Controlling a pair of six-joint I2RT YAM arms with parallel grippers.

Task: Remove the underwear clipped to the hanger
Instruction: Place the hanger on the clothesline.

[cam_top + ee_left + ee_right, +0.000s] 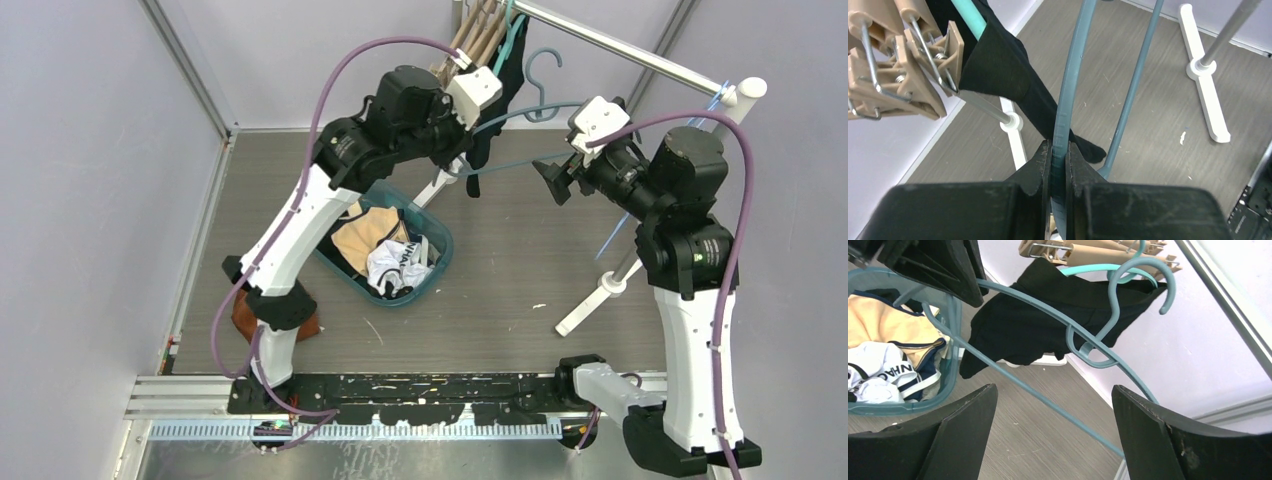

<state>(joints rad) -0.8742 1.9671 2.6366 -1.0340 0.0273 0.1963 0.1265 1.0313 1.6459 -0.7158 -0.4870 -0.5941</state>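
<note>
Left wrist: left gripper (1058, 144) pinches the hanger (1075, 65); right gripper (1053, 389) spread.

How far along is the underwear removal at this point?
Done: several garments lie in the basket, and the grey hanger looks bare. In hand: the left gripper is shut on that hanger; the right gripper is open near it. Left: black underwear hangs on the teal hanger.

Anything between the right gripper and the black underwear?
Yes. The blue-grey hanger, clamped in the shut left gripper, crosses diagonally in front of the black underwear in the right wrist view, hook included. The open right gripper would likely meet that hanger first.
</note>
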